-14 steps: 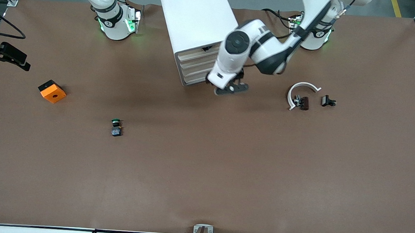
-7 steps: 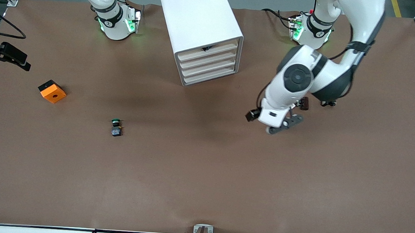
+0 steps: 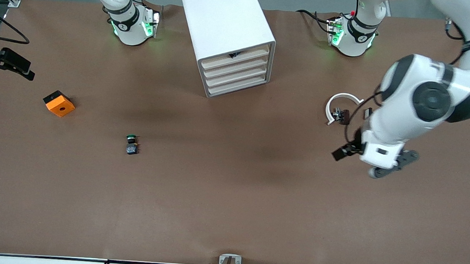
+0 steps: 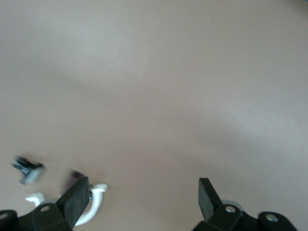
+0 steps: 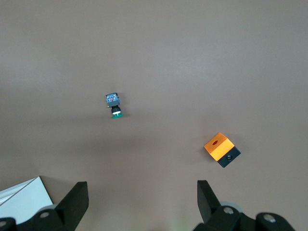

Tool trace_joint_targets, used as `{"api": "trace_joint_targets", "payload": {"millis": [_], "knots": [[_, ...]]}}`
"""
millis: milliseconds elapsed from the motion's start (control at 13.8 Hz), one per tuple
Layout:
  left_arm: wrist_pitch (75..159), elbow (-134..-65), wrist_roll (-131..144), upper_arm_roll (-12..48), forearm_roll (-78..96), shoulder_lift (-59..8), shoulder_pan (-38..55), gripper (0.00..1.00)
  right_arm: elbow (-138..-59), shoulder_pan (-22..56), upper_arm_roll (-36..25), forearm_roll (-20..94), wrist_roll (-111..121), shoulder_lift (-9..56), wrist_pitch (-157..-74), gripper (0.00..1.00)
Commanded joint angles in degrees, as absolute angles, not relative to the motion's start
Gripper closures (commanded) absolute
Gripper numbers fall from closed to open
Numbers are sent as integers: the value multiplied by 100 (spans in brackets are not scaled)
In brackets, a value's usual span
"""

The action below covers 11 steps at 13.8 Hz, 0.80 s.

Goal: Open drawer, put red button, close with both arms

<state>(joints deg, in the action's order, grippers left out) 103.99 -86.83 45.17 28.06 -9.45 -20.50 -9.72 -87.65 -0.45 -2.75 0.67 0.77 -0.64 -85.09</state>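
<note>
With the white four-drawer cabinet (image 3: 227, 37) shut and both empty, wide-open grippers, left (image 3: 394, 165) and right (image 5: 139, 202), aloft, perhaps the red-capped button (image 3: 343, 116) by the white plastic arc (image 3: 340, 104) awaits picking.

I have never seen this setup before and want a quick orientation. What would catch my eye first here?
The left arm's big white elbow, with the left gripper open over bare table toward that arm's end. Next, the tall white drawer cabinet standing between the two bases, all drawers shut. Then the bright orange block toward the right arm's end, with a small green-capped button lying nearer the camera than it.
</note>
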Motion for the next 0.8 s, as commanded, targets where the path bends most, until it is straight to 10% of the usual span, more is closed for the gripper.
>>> {"api": "trace_joint_targets", "payload": {"millis": [0,725], "knots": [[9863,-8237,3668,2874,-1028,-1987,-1378,0,-8657,-26,-272,9,141,-18,-8481,0],[9089,-8218,1321,2717,-739,-810,-1987,0,-8657,-44,-281,-26,158,-9,-8481,0]]}}
